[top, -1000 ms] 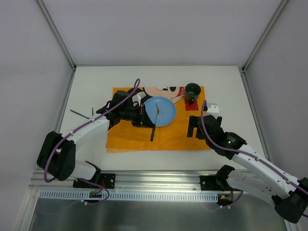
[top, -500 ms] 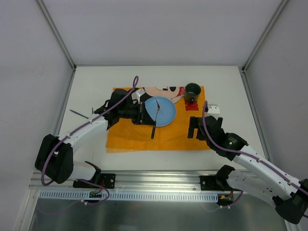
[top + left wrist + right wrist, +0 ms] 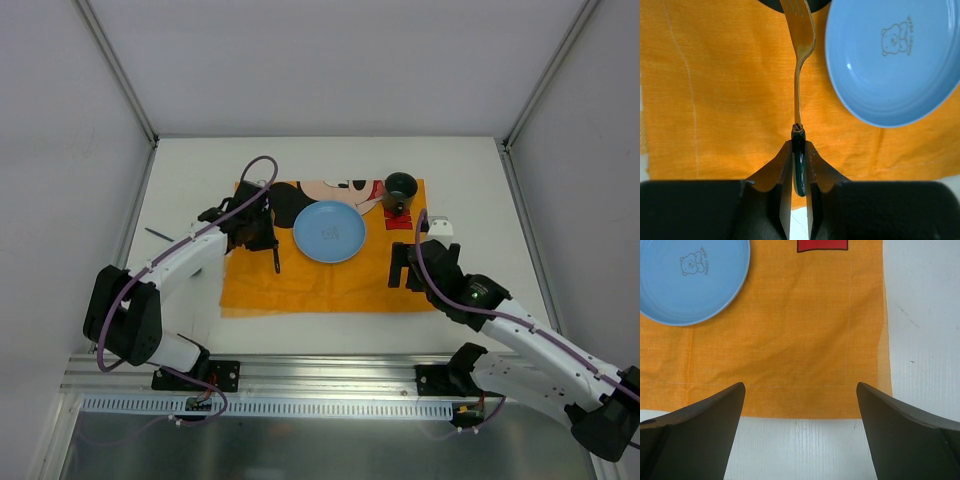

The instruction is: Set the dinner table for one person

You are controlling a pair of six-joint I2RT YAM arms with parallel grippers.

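The left hand (image 3: 799,172) is clenched on the dark handle of a gold fork (image 3: 798,75), over the orange placemat (image 3: 715,100) at the blue plate's (image 3: 890,65) 9 o'clock. The right hand (image 3: 800,386) hangs spread wide, grasping nothing, at the plate's 4 o'clock. The white bench (image 3: 190,170) lies beneath the placemat.

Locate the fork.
Left wrist view: the fork is held by its dark handle in the left claw, above the orange placemat, left of the blue plate.

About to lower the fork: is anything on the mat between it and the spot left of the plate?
Nothing visible. Below the fork, held in the left gripper, lies only the orange placemat; the blue plate sits beside it, to the right.
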